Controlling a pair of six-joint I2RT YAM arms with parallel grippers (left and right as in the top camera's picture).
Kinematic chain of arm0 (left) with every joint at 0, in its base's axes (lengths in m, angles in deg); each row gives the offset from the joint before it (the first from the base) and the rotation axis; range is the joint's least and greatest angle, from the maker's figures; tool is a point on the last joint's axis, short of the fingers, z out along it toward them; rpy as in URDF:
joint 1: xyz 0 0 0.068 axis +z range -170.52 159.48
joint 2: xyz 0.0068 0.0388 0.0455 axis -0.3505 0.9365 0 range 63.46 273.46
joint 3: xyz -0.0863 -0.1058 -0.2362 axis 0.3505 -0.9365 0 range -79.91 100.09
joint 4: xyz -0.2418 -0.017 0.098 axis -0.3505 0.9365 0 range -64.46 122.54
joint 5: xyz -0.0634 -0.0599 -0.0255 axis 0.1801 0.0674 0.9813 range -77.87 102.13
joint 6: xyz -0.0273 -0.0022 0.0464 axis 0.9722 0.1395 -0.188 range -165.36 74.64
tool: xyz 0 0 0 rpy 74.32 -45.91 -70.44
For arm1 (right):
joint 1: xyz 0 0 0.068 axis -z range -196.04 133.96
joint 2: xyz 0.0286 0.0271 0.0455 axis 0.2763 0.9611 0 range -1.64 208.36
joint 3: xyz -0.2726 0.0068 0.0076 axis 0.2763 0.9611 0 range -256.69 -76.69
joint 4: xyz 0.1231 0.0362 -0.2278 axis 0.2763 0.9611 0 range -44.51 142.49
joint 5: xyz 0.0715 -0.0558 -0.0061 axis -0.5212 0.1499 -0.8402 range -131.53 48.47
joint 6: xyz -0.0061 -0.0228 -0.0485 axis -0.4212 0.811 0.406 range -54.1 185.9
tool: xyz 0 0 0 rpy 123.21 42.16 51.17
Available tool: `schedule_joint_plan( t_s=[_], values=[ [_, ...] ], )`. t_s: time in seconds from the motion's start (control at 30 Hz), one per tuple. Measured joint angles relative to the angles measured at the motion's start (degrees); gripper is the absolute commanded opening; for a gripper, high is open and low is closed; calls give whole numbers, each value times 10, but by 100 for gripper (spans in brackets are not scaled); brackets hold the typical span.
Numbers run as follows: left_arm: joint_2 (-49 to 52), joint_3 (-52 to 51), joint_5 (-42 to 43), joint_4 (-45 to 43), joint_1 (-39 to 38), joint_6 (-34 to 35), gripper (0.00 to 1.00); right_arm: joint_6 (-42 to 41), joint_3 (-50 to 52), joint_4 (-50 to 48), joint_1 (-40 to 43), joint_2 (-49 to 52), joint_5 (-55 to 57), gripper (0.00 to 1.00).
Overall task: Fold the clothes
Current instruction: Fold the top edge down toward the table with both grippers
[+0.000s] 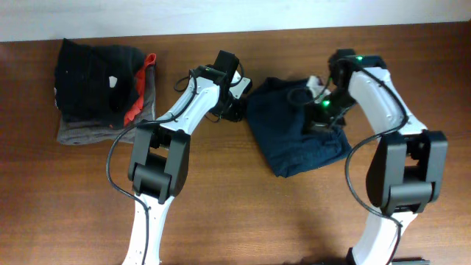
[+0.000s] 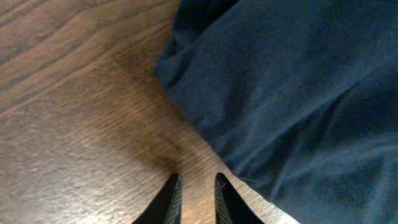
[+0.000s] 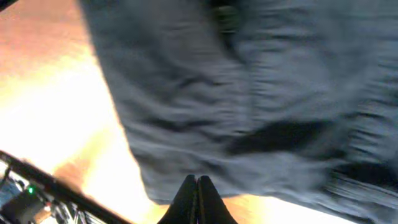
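Left gripper [image 2: 194,190] tips slightly apart and empty; right gripper [image 3: 197,186] tips pressed together, nothing seen between them
The navy garment [image 1: 294,140] lies bunched and wrinkled on the table [image 1: 243,213]; the left gripper is over bare wood just beside the garment's left edge, the right gripper over its right part, and a pile [image 1: 103,88] of black, grey and red clothes lies well left of the garment

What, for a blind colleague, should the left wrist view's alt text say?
A wrinkled dark navy garment fills the upper right, lying on a wooden table. The left gripper, slightly open and empty, hovers over bare wood beside the garment's edge.
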Motion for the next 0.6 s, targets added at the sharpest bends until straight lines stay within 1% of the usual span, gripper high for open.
schedule_joint_plan(
  t_s=[0.1, 0.2, 0.3, 0.4, 0.47, 0.5, 0.6],
  values=[
    [0, 0, 6, 10, 1, 4, 26, 5, 56, -52, -31, 1, -3, 4],
    [0, 4, 11, 31, 2, 6, 28, -10, 131, -109, -49, 5, -5, 4],
    [0, 10, 13, 69, 6, 7, 28, -32, 191, -135, -52, 11, -11, 4],
    [1, 22, 15, 108, 11, 7, 31, -26, 197, -123, -48, 11, -25, 4],
    [1, 38, 21, 127, 13, 9, 32, 3, 191, -87, -47, 11, -44, 4],
    [1, 52, 31, 140, 14, 9, 31, 24, 181, -61, -47, 11, -59, 4],
    [1, 82, 68, 167, 14, 9, 31, 50, 137, -41, -47, 9, -73, 4]
  ],
)
